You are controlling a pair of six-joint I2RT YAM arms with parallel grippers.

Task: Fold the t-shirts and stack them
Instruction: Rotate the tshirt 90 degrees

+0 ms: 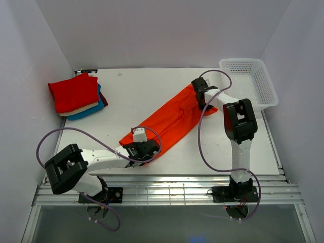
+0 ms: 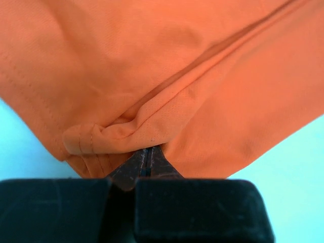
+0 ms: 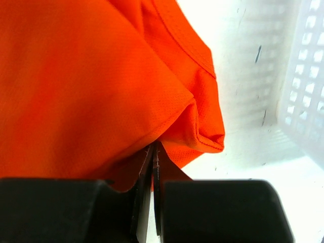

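A bright orange t-shirt (image 1: 169,119) lies stretched in a long band slanting across the table, from near left to far right. My left gripper (image 1: 147,148) is shut on its near end, where the cloth (image 2: 167,86) bunches over the fingertips. At the far end my right gripper (image 1: 201,93) is shut on the orange cloth (image 3: 91,81), a folded corner hanging beside the jaws. A stack of folded t-shirts sits at the far left: red (image 1: 74,91) on top, cream (image 1: 81,109) below it, teal-blue (image 1: 87,113) at the bottom.
A white mesh basket (image 1: 249,81) stands at the far right corner, close to the right gripper, and shows at the edge (image 3: 304,76) of the right wrist view. Purple cables loop from both arms over the table's near side.
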